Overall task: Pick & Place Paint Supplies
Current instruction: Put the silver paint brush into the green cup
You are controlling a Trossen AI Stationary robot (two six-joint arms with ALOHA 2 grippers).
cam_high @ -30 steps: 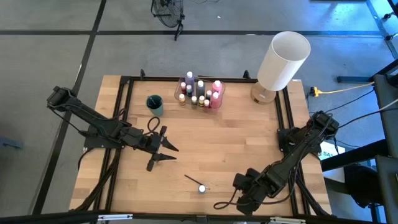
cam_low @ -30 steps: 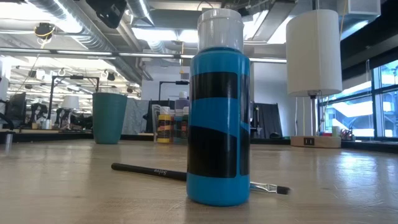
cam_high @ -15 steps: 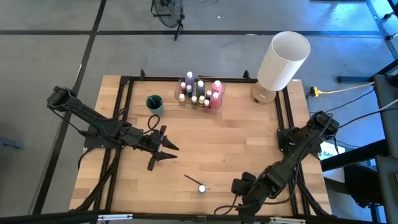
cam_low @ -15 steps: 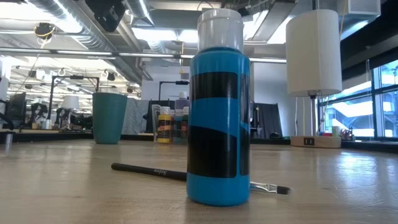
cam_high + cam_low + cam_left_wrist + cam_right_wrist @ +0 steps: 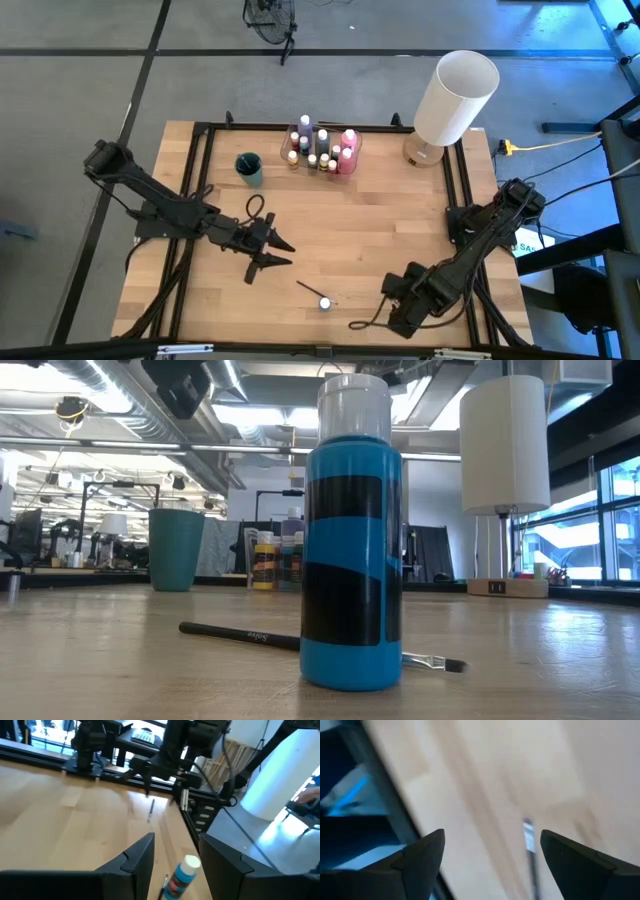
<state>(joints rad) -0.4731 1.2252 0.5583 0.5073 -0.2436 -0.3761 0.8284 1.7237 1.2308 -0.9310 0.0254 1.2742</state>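
Observation:
A blue paint bottle (image 5: pixel 352 550) with a white cap stands upright on its base near the table's front edge, also visible in the high view (image 5: pixel 325 302). A dark-handled paintbrush (image 5: pixel 240 635) lies flat just behind it. My left gripper (image 5: pixel 290 254) is open and hovers to the bottle's left, fingers pointing toward it (image 5: pixel 175 842). My right gripper (image 5: pixel 390 289) is to the bottle's right, pointing down, open wide (image 5: pixel 492 837) above a second thin brush (image 5: pixel 529 847) on the wood. Several other paint bottles (image 5: pixel 322 148) stand at the far side.
The far bottles stand in a clear container (image 5: pixel 345 150). A teal cup (image 5: pixel 248 167) stands left of it. A large white cylinder (image 5: pixel 455 98) is at the far right corner. A black frame (image 5: pixel 200 150) runs along the table's edges. Bare wood (image 5: pixel 380 220) lies in the middle.
My left gripper has moved toward the table's near right, closer to the blue bottle, sinking a little and rolling slightly. My right gripper has tipped to point more steeply down and shifted slightly. Bottle and brush have stayed in place.

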